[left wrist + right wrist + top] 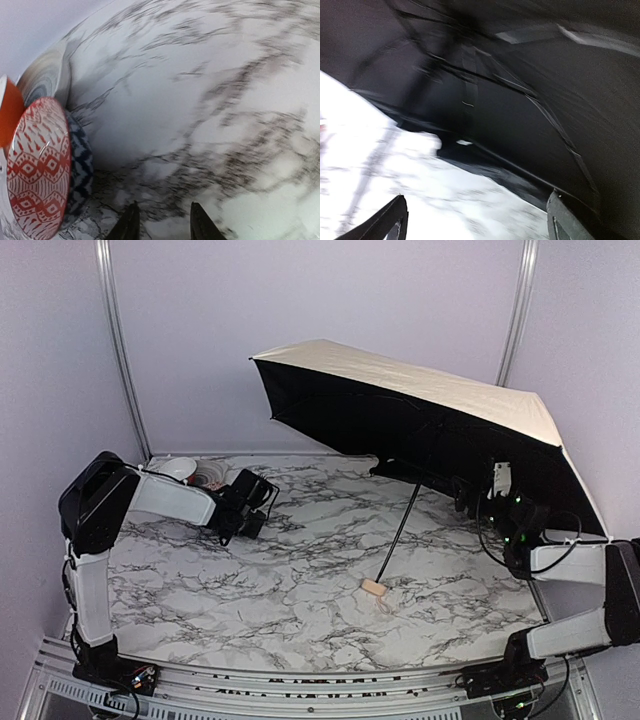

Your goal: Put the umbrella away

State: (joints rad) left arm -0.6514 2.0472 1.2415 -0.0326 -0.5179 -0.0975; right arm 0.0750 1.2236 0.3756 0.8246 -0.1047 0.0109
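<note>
**Now, mind those ribs**

Umbrella (400, 430) stands open, tipped on the table (250, 580), canopy (420, 385) over your right side, handle (373, 587) resting mid-table. Your right gripper (477, 215) is spread wide under the black underside, pinching nothing. The left gripper (162, 222) is slightly parted, empty, beside the bowls (37, 165). Snag a rib (547, 120) or nudge the fabric and it could roll, dragging the handle away. Swing left carelessly and you could clip those bowls.

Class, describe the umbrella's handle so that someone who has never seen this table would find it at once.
Start at the big open umbrella tilted over the right side of the marble table. Follow its thin black shaft down to the handle resting on the marble. It is a small tan block, pale against the black shaft.
</note>
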